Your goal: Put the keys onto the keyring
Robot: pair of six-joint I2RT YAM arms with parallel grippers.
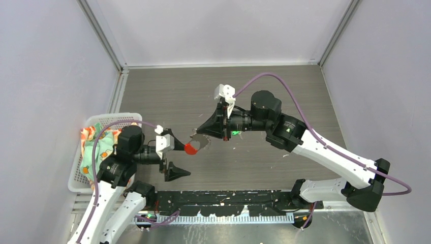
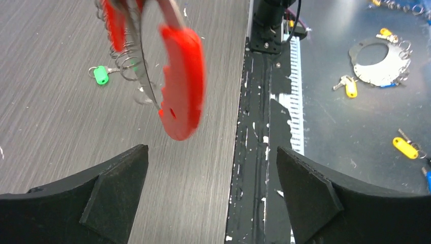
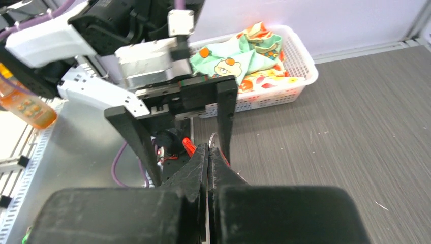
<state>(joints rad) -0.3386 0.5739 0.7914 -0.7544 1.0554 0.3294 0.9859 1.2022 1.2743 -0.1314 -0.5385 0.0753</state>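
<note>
At the far left a white basket (image 1: 113,116) sits by the wall with a patterned cloth (image 1: 96,148) bunched inside it. Just right of the basket, the left gripper (image 1: 186,160) stands with its jaws spread wide and nothing between them; in the left wrist view both black fingertips frame bare table (image 2: 61,127) and the dark strip at its near edge. The keyring (image 2: 145,76) hangs in the air just past those open fingers, clear of both. Its broad, flat metal loop carries a small spring-like coil (image 2: 124,51), and the bright red strip (image 2: 183,86) dangles from it, blurred and tilted. Beyond the ring, a green-headed key (image 2: 101,74) lies flat on the table, apart from the loop and not threaded on it. The second key cannot be made out. Right of the ring, the right gripper (image 1: 199,131) reaches in from the other side. Its fingers are pressed tight together and pinch the top of the keyring, with a sliver of metal and red showing at their tips in the right wrist view. Off the table's near edge, on a dark surface, lie several yellow-tagged loose keys (image 2: 350,87) and a metal disc (image 2: 378,68).
</note>
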